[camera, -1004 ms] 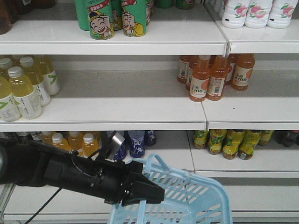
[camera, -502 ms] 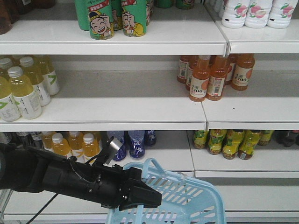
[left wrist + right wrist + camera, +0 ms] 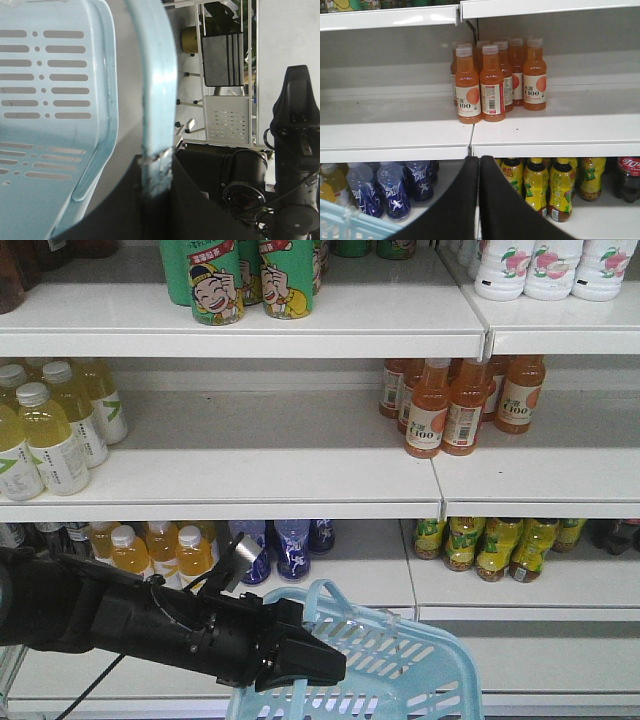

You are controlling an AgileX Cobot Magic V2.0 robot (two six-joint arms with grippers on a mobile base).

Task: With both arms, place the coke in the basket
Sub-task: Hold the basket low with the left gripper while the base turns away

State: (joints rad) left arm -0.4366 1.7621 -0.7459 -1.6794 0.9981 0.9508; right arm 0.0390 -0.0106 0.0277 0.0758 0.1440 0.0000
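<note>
Fingers point(image 3: 120, 210) of left gripper point(image 3: 305, 665) are pinching handle point(image 3: 156, 90) of basket point(image 3: 400, 670), hanging at 5 o'clock in front view | right gripper point(image 3: 479, 200) fingers pressing together, empty | no coke can showing | step: likely seeking can; next: opening, reaching to shelves point(image 3: 470, 130)

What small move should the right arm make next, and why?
Probably turn the right end effector to look further along the shelves. Its jaws are shut and empty, no red can shows in any view, and the left end effector already grips the basket by its handle.
</note>
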